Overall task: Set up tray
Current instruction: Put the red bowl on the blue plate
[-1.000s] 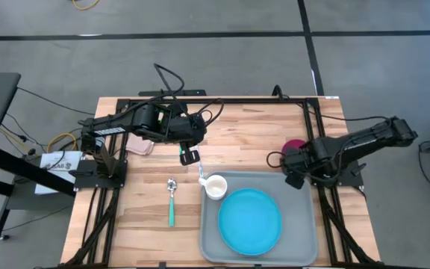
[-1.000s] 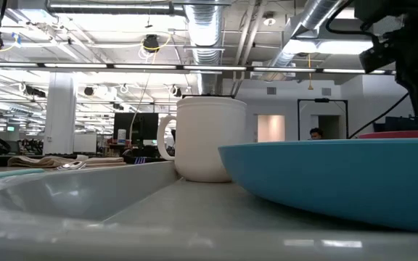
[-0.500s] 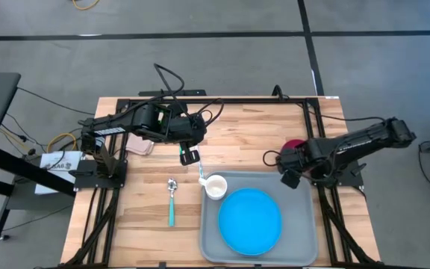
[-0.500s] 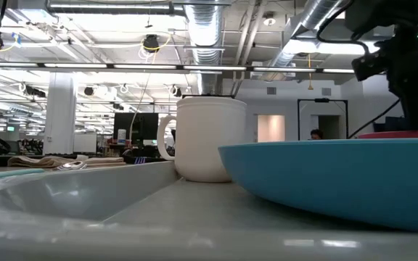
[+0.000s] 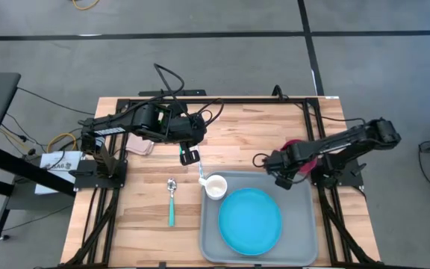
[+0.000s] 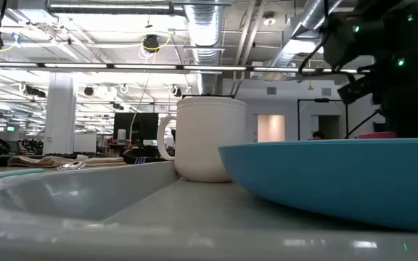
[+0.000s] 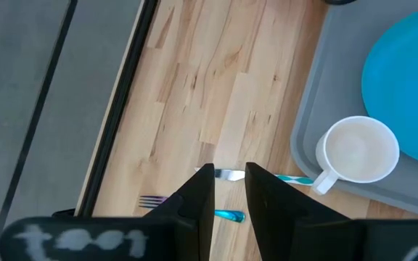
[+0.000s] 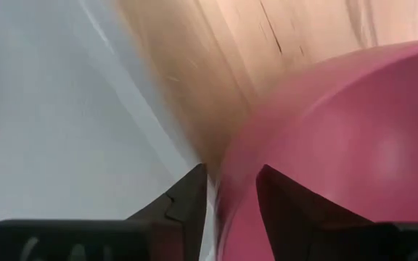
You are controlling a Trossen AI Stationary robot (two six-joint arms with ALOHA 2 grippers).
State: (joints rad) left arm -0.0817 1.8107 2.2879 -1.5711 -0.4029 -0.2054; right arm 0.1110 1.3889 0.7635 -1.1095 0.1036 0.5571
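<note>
Wooden planks make up the desk [image 5: 237, 142], which carries everything. Next in size is the light-grey tray [image 5: 304, 217], lying directly below and in front of the right pincer [image 5: 276, 170], whose tips hang over the tray's far right corner. On the tray rests the round blue plate [image 5: 251, 221], near that pincer and toward the robot's side of it, while the white mug [image 5: 215, 187] sits at the tray's far left corner, closer to the left pincer [image 5: 189, 156]. The pink bowl [image 8: 339, 145] is about to be pinched at its rim by the right pincer, one finger inside and one outside, the bowl trailing just behind the tips over the desk. The left pincer hovers over a fork and a knife on the wood, with its fingers nearly pressed together and nothing between them; a teal-handled spoon [image 5: 172, 200] lies below it, and the knife's teal handle [image 7: 296, 179] pokes out beside the mug. Likely trouble: the thin rim grip could slip, tipping the bowl, or the bowl's underside could catch the tray's raised edge and shove the tray or knock the plate.
</note>
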